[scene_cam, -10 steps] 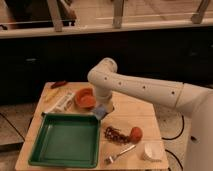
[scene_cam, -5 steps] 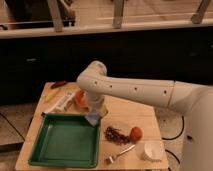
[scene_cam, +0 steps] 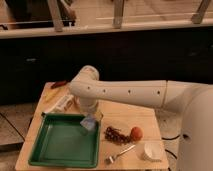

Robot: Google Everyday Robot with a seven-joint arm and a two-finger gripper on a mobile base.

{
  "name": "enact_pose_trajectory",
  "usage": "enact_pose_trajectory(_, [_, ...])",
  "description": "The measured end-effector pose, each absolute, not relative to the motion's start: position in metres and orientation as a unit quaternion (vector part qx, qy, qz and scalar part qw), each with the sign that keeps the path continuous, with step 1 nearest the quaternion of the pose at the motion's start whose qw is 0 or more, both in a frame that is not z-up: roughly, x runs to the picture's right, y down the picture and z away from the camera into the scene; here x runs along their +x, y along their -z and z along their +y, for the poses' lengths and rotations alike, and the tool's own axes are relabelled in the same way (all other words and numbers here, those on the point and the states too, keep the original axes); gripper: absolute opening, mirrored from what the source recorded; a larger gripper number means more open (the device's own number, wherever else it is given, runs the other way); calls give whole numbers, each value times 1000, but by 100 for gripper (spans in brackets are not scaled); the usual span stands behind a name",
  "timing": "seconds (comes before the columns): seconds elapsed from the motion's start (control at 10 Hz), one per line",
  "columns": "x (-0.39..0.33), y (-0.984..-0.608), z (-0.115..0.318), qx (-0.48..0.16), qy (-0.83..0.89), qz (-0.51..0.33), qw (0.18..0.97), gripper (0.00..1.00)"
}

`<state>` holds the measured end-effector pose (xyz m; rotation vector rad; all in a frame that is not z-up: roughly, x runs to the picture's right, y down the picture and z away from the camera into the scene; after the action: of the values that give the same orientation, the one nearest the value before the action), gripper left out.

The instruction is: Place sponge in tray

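The green tray lies on the front left of the wooden table. My gripper hangs from the white arm over the tray's back right corner. It is shut on the light-blue sponge, which it holds well above the tray's rim and inner floor. The sponge does not rest on the tray.
A dark bunch and an orange fruit lie right of the tray. A fork and a white cup sit at the front right. A white packet and a red item lie at the back left.
My arm has swung left and forward, carrying the sponge from the table's middle to above the tray's back right corner. The arm now hides the orange bowl.
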<state>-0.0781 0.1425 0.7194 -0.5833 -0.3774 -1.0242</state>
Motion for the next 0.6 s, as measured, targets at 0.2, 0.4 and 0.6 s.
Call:
enact_pose_trajectory(0.2, [-79, -723, 144, -270, 489, -179, 810, 13])
enact_pose_trajectory(0.4, [-91, -724, 153, -271, 500, -187, 801, 11])
enact_pose_trajectory(0.6, [-95, -722, 160, -270, 510, -191, 794, 8])
